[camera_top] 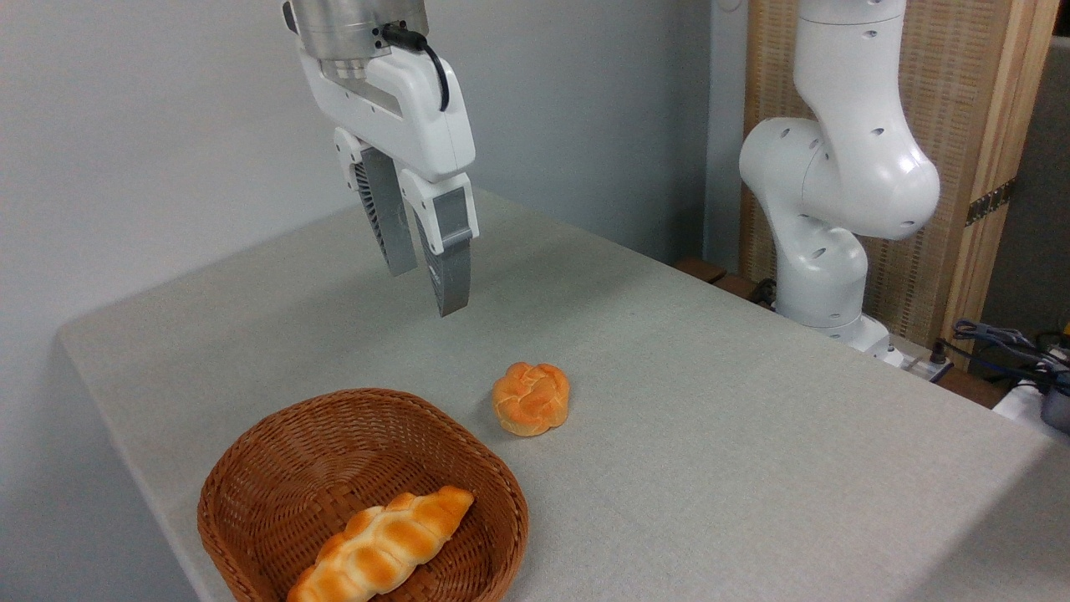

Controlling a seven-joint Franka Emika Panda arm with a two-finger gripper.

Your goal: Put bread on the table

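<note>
Camera view, gripper (pixel 428 291) fully open, empty, bread (pixel 383 548) in basket (pixel 251 468), lower end cut off.

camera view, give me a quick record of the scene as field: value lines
long loaf: lying in the basket, not yet on the table
round bun: on the table, right of the basket, apart from it
end effector: raised above the table, fingers fully open, holding nothing
arm base: at the table's far right edge
</note>
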